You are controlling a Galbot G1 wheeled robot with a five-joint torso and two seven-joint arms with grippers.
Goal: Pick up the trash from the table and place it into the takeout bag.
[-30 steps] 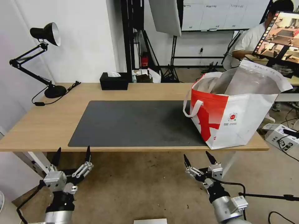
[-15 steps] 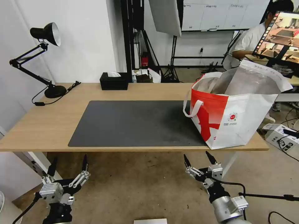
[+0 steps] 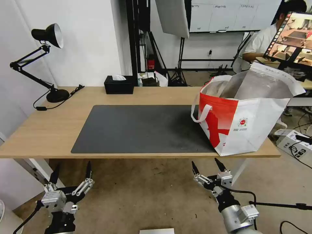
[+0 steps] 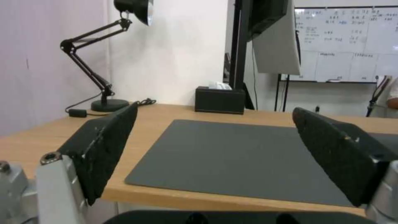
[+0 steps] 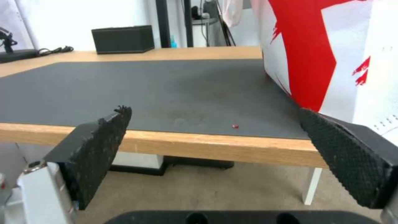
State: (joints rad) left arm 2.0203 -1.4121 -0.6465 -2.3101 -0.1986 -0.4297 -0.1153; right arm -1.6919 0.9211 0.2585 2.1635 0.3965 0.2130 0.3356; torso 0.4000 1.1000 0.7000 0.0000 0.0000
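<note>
Left gripper [image 3: 71,169]: positioned in front of the near edge of the table [image 3: 48,130], over the floor, fingers spread wide and holding nothing. In the left wrist view the left gripper [image 4: 215,130] frames the tabletop, with both black fingers [image 4: 108,143] well apart.

Right gripper [image 3: 208,165]: likewise in front of the table, just short of its near edge and near the takeout bag [image 3: 247,123], fingers spread wide and holding nothing. The right wrist view confirms this, the right gripper [image 5: 215,124] showing its textured pads [image 5: 99,146] separated with bare space between.

Table: light wood on white legs, carrying a dark grey mat [image 3: 139,128] across its middle. The mat surface bears one small red speck [image 5: 235,126] close to its near edge, seen from the right wrist.

Takeout bag: stands upright on the right end of the table, its base partly on the mat's right edge. Mouth open, silver lining exposed, white strap handle hanging over the red panel. Contents cannot be determined from the head view.

Other items: black tissue box [image 3: 119,85] at the far edge of the table; black desk lamp [image 3: 45,58] on the far left corner, cord trailing beside its base
</note>
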